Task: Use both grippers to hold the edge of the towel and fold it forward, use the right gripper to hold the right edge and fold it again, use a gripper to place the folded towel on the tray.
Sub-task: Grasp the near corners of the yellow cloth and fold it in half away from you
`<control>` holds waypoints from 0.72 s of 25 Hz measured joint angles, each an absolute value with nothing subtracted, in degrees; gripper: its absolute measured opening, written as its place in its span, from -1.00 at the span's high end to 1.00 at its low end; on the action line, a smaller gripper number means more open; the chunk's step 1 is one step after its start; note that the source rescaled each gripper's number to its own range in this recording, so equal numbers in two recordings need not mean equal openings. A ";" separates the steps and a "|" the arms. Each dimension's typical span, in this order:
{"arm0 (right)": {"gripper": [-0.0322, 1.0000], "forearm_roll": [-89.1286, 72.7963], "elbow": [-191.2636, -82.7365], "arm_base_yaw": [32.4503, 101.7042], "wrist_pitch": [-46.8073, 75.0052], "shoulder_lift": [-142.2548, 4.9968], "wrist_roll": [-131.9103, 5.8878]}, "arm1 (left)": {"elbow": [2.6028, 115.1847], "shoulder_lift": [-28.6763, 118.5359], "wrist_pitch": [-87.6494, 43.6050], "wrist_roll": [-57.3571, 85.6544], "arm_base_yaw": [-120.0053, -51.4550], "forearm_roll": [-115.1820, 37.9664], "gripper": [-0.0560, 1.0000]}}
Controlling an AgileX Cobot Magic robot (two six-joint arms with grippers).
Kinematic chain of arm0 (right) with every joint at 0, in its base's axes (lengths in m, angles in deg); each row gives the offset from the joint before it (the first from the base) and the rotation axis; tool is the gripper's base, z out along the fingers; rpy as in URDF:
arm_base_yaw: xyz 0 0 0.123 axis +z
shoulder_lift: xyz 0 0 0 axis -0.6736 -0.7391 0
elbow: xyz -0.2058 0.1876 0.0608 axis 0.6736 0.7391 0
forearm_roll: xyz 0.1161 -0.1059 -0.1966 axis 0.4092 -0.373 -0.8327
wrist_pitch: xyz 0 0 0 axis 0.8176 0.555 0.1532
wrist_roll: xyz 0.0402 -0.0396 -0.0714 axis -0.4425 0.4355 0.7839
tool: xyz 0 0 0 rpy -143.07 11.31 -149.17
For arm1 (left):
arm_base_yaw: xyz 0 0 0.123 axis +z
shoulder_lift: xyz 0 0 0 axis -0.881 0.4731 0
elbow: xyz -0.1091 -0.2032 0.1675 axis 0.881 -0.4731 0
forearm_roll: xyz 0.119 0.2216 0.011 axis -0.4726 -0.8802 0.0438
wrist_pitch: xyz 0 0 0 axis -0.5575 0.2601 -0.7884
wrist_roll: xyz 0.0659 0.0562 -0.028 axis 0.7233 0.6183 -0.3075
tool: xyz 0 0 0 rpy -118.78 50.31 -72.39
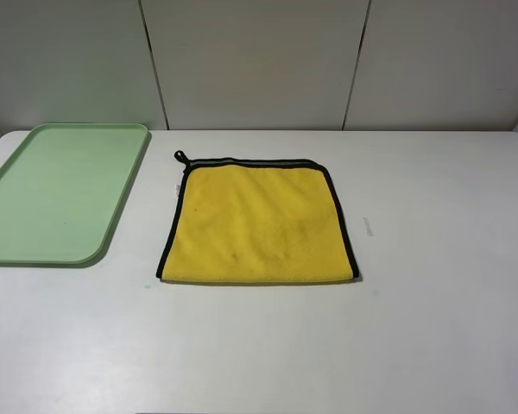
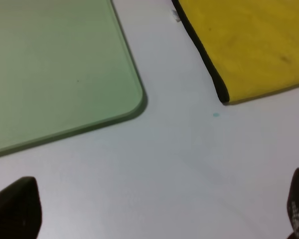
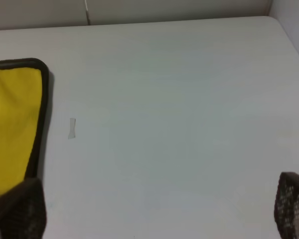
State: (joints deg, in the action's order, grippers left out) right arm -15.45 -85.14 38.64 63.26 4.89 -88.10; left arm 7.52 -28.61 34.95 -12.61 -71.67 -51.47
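The square yellow fluffy towel [image 1: 257, 224] lies flat on the white bench [image 1: 432, 328]. Its black trim [image 1: 344, 216] runs along the far, left and right edges. The flat mint-green plastic tray [image 1: 60, 190] sits apart on its left. The left tool [image 2: 157, 209] and right tool [image 3: 154, 206] hang released, empty, over bare bench.

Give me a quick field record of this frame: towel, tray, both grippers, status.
towel: yellow, flat on the table; black trim shows on left, far and right sides; loop at far-left corner
tray: mint green, left of towel, not touching it
left gripper: jaws wide open, holding nothing, over bare table near tray corner and towel corner
right gripper: jaws wide open, holding nothing, just right of towel
status: towel not gripped, not on tray
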 joint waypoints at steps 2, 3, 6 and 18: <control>-1.00 -15.45 -85.14 38.64 63.26 4.89 -88.10 | 7.52 -28.61 34.95 -12.61 -71.67 -51.47 -0.97; -1.00 -15.45 -85.14 38.64 63.26 4.89 -88.10 | 7.52 -28.61 34.95 -12.61 -71.67 -51.47 -0.97; -1.00 -15.45 -85.14 38.64 63.26 4.89 -88.10 | 7.52 -28.61 34.95 -12.61 -71.67 -51.47 -0.97; -1.00 -15.26 -85.14 40.61 63.26 4.89 -88.16 | 7.52 -28.61 34.95 -12.61 -71.67 -51.47 -0.97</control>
